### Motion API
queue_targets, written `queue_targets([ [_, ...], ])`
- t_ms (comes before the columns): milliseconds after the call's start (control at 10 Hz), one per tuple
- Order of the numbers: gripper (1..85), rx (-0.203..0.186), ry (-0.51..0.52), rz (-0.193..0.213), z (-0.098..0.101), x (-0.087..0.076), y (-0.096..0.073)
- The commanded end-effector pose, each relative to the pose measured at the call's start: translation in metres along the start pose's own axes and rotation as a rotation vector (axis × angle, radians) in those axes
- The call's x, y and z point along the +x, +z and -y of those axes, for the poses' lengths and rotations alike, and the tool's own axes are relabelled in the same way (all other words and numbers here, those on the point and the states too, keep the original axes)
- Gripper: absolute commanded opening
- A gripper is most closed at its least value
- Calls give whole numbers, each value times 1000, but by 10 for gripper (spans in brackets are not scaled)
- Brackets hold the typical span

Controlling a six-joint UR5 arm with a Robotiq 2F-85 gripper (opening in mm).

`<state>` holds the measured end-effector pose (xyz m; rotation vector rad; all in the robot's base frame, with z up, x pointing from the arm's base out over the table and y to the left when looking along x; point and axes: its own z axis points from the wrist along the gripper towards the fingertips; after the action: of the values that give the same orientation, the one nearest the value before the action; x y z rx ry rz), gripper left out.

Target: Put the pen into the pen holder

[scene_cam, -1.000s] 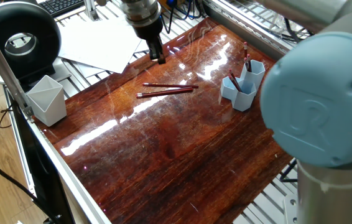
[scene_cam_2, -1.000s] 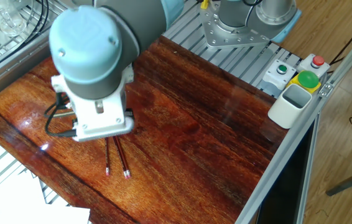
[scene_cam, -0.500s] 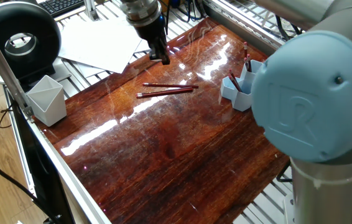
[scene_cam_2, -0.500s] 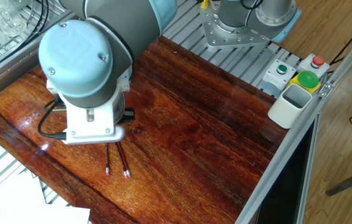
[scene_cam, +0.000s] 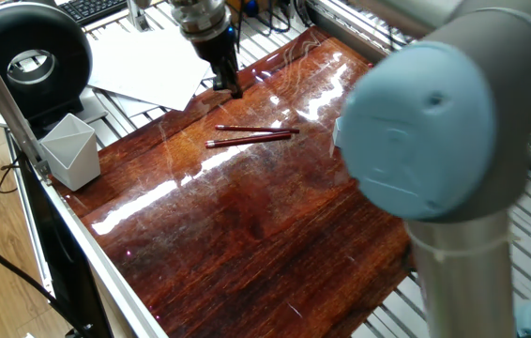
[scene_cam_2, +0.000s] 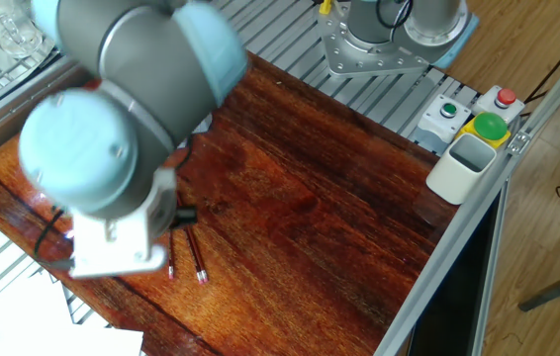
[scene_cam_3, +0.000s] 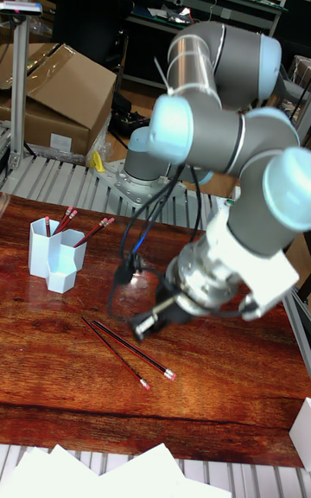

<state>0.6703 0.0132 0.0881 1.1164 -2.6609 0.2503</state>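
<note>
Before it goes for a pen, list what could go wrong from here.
1. The two thin dark red pens lie close together on the glossy wooden table; the gripper might nudge or catch both.
2. The small light blue hexagonal-tube pen holder already holds pens, so an insertion could jam or tip it.

End effector (scene_cam: 231,86) tilted, apparently closed, empty

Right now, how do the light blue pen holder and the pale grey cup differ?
The pen holder is light blue, made of joined hexagonal tubes of differing heights; the grey cup is one pale, angular container. The pen holder already has red pens standing in it; no pens show in the grey cup. Both stand upright, at opposite ends of the wooden table.
</note>
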Motion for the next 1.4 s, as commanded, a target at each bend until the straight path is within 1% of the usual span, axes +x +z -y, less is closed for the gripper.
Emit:
queue_targets([
  [0, 143, 3, -12, -6, 22, -23, 18],
  [100, 143, 0, -1, -14, 20, -21, 21],
  [200, 143, -3, 19, -26, 20, -15, 20],
  [300, 153, -16, 30, -50, 16, -9, 20],
  [400, 170, -32, 34, -82, 12, -1, 19],
  [500, 227, -38, 44, -148, 10, 16, 17],
  [600, 270, -58, 55, -290, 3, 52, 9],
  [700, 287, -76, 106, -345, -4, 64, 4],
  [800, 340, -63, 115, -378, -1, 73, 1],
  [900, 393, -64, 119, -382, -1, 73, 1],
  [1000, 430, -48, 122, -398, 2, 77, -1],
  [1100, 500, -40, 113, -424, 4, 84, -3],
  [1200, 543, -54, 108, -455, 1, 91, -7],
  [1300, 557, -57, 102, -498, 0, 101, -12],
])
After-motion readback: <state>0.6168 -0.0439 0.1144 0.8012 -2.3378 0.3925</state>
